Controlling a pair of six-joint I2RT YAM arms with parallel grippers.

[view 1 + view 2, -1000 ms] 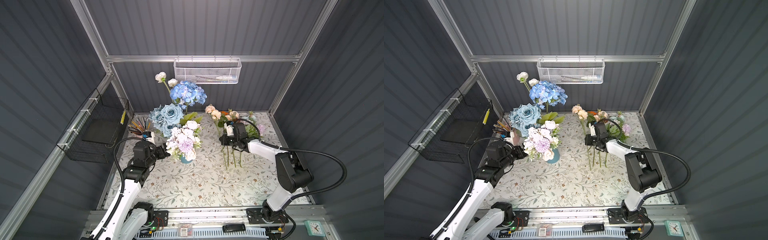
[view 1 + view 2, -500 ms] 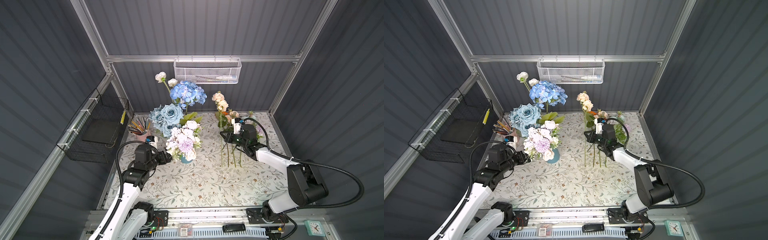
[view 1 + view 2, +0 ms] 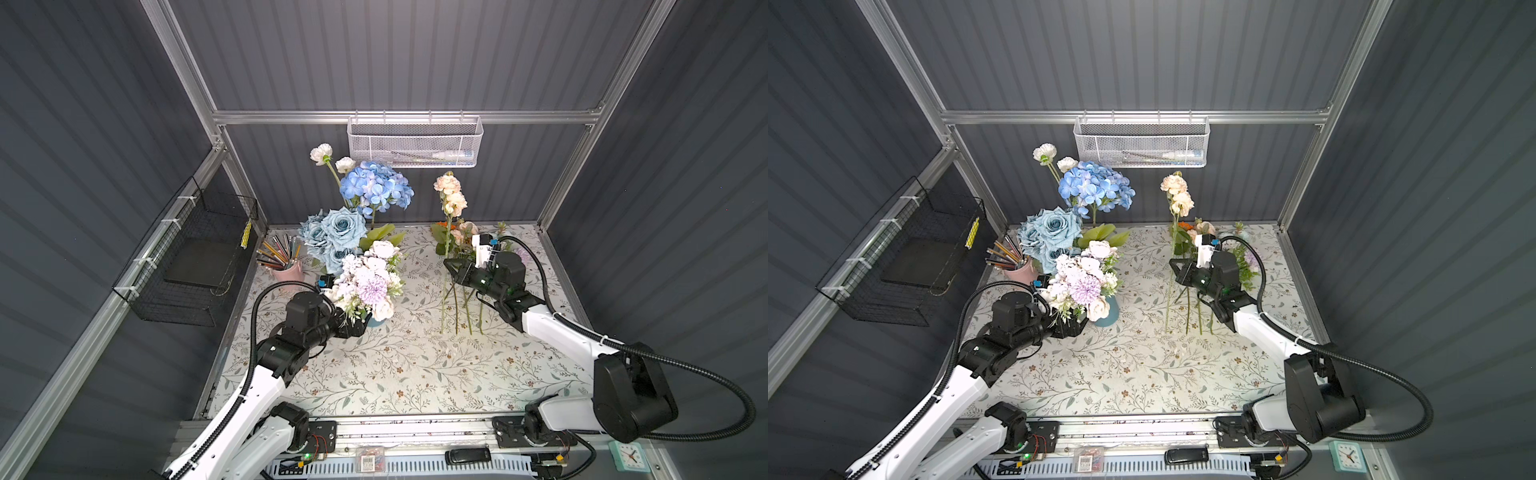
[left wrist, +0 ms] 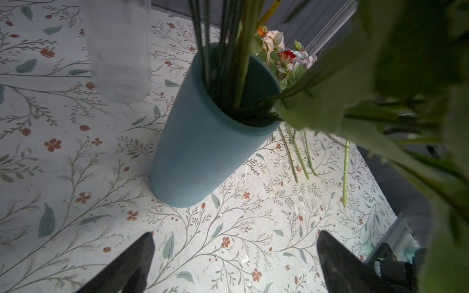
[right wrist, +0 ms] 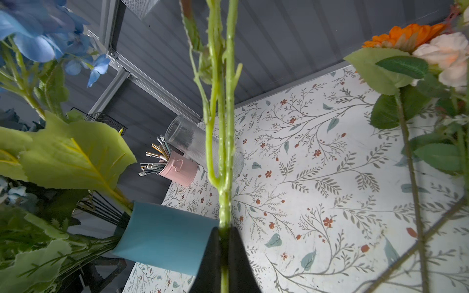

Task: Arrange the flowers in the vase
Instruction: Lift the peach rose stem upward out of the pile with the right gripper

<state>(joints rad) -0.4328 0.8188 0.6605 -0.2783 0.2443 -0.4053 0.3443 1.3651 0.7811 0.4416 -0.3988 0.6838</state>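
A teal vase (image 3: 377, 321) (image 4: 203, 142) stands left of centre and holds a blue hydrangea (image 3: 376, 187), dusty-blue roses (image 3: 340, 226) and a lilac and cream cluster (image 3: 370, 282). My left gripper (image 3: 357, 328) (image 4: 234, 238) is up near the vase's rim, open, with only the table cover between its fingers. My right gripper (image 3: 451, 266) (image 5: 224, 229) is shut on the green stem (image 5: 224, 152) of a peach-cream flower (image 3: 451, 193), which it holds upright. More flowers (image 3: 465, 232) lie at the back right, with their stems (image 3: 469, 316) pointing toward the front.
A pink pencil cup (image 3: 286, 270) and a clear ribbed glass (image 5: 200, 144) stand behind the vase at the left. A white mesh basket (image 3: 415, 141) hangs on the back wall. On the left wall hangs a black wire basket (image 3: 187, 266).
My right gripper has raised the peach-cream flower off the pile, so its blooms stand higher and upright. The left gripper has slid forward and right, up near the vase's rim.
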